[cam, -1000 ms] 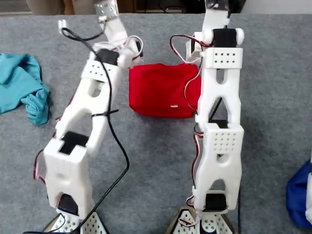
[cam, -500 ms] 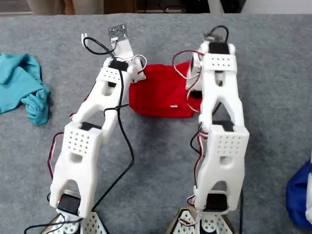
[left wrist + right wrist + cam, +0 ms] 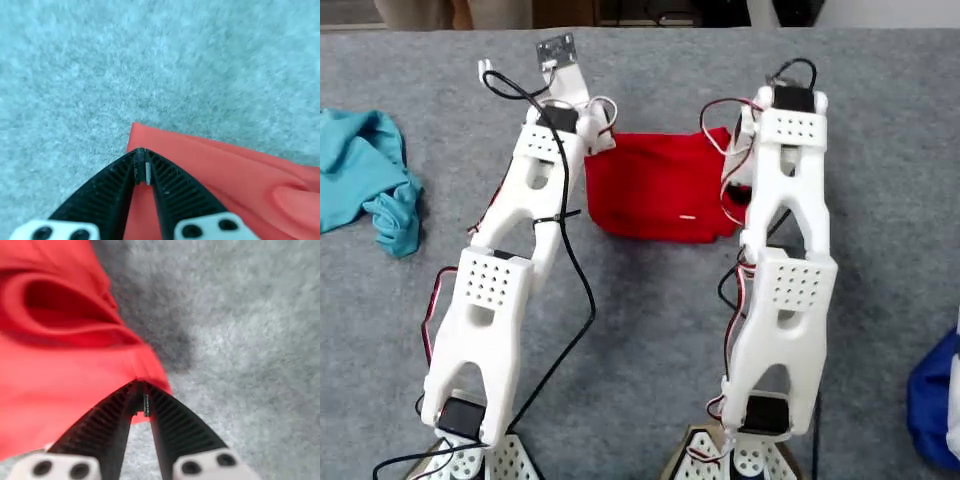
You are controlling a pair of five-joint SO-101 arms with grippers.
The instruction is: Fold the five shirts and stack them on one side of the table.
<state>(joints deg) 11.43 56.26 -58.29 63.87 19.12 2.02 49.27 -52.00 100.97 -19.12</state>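
Red shirt (image 3: 660, 195) lies folded on the grey surface (image 3: 640, 330); my left claw (image 3: 141, 167) and right claw (image 3: 141, 401) each pinch a corner

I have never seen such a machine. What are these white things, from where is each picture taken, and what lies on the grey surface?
These are two white robot arms, a left arm and a right arm, at a table with a grey felt-like cover. One picture looks down from a fixed camera above. The other two come from a camera on each wrist, looking along that arm's black ribbed fingers. Between the arms lies a folded red fabric shirt. The left gripper is shut on one corner of it, the right gripper on the opposite edge. A crumpled teal shirt and a blue cloth lie at the sides.
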